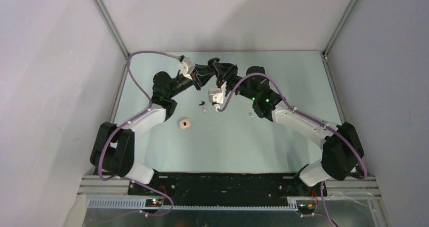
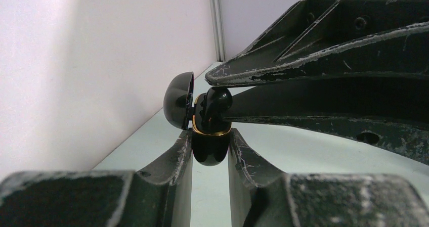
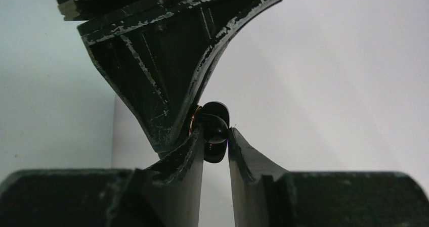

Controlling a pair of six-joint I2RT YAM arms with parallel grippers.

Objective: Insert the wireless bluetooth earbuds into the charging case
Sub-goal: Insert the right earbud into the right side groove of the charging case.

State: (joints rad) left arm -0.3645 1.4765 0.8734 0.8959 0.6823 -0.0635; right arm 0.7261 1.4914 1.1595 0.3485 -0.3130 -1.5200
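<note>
Black charging case (image 2: 207, 151), lid open, clamped in left claw (image 2: 210, 136); black earbud (image 2: 215, 103) pinched in right claw (image 3: 216, 133), sitting at the case's gold-rimmed mouth. Cream case (image 1: 184, 124) apart on table (image 1: 243, 141).

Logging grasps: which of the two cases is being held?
The black case, clamped in the left gripper; the cream case lies free on the table.

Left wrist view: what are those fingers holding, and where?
The open black charging case, pinched across its lower half between the left fingers.
</note>
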